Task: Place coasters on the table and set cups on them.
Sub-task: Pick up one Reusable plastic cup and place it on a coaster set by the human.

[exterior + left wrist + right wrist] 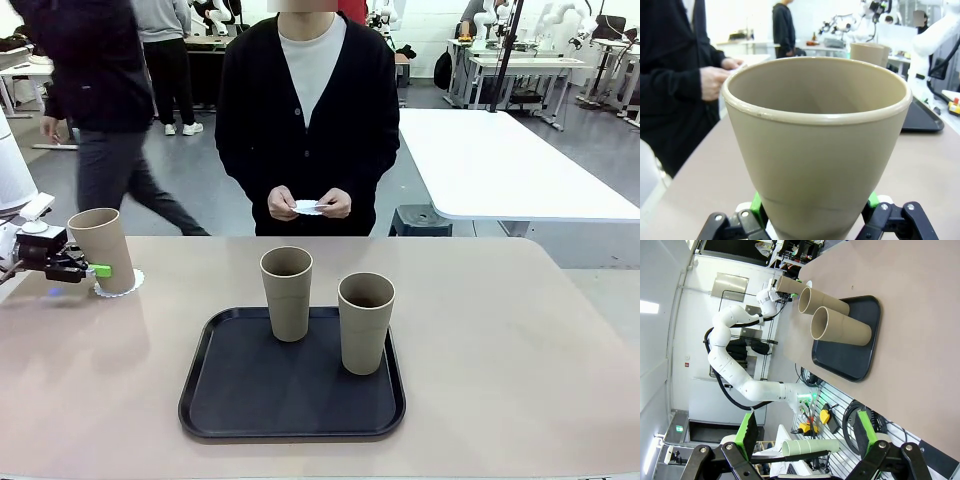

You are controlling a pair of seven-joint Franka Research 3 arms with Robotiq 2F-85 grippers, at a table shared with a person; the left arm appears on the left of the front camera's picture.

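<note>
1. My left end effector (100,270): clenched low on the held cup (103,250), whose base rests on a coaster (133,283) at the table's (500,330) 9 o'clock edge.
2. My right end effector (805,445): released, grasping nothing.
3. Rear cup (287,293) and front cup (366,322): upright on the black tray (230,400) at 6 o'clock.
4. Second coaster (308,207): in the person's hands (283,203) at 12 o'clock.

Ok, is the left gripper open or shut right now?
Shut: the left gripper clamps a cup, green pads pressed on both sides of its base.
</note>
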